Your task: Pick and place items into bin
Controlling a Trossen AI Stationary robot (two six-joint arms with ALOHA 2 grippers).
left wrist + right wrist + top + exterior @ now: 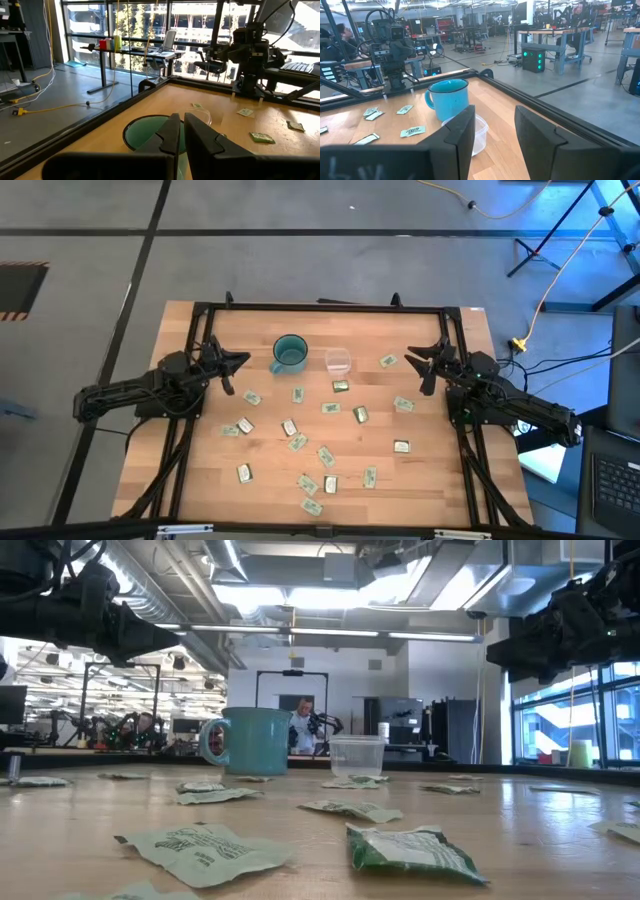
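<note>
Several small pale green and shiny packets (297, 442) lie flat and scattered over the wooden table (430, 480); the low view shows some up close (205, 848). The bin, a small clear cup (337, 361), stands upright at the far middle, beside a teal mug (290, 352). My left gripper (244, 362) hovers level at the table's left, left of the mug, shut and empty (181, 122). My right gripper (412, 358) hovers level at the right, right of the cup, open with nothing between its fingers (495, 122). The cup (480, 131) shows just beyond the right fingers.
A black frame (320, 308) runs along the table's far edge and down both sides. The mug (250, 740) stands close to the cup (357, 755). Cables and a stand lie on the floor beyond the far right corner. A person sits in the room behind.
</note>
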